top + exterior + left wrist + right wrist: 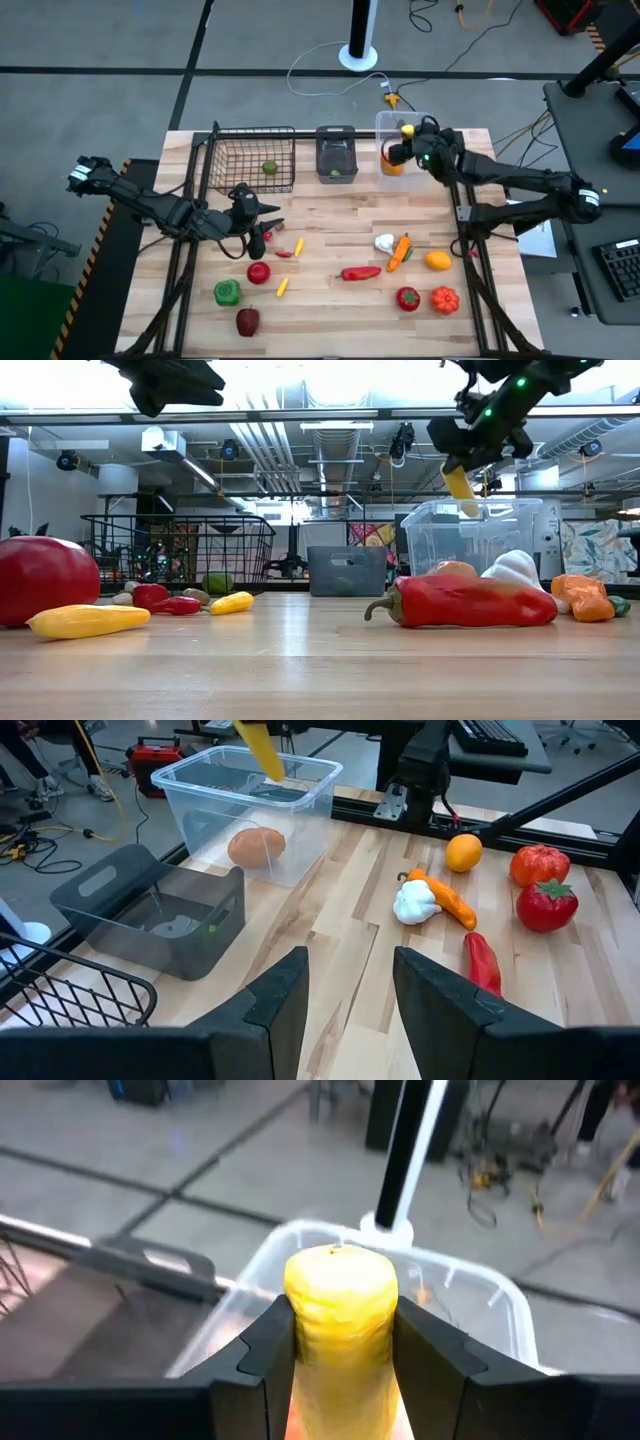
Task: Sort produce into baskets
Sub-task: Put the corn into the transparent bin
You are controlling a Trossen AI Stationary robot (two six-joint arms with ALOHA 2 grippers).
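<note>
My right gripper [405, 143] is over the clear tub [424, 120] at the table's far right, shut on a long yellow piece of produce [340, 1295]. An orange fruit [256, 847] lies in the tub. Left of it are the grey bin [336, 150] and the black wire basket [250, 150], each with a green piece inside. My left gripper [350, 990] hovers open above the table's left half, with nothing between its fingers. The rest of the produce lies loose on the table. My right gripper pinches the yellow piece by its two sides [300, 1330] between its fingers [262, 1350]. Its free end [338, 1270] sticks out past the fingertips. In the low view the piece [460, 486] hangs slanting down below the gripper, its lower end down at the tub's rim.
Near the left: a red apple [258, 272], a green pepper [227, 292], a dark red fruit [247, 321] and small yellow pieces [282, 286]. Near the right: a red pepper [361, 272], garlic [385, 242], a long orange pepper, an orange fruit [438, 261], a tomato [407, 298] and a small pumpkin [444, 299].
</note>
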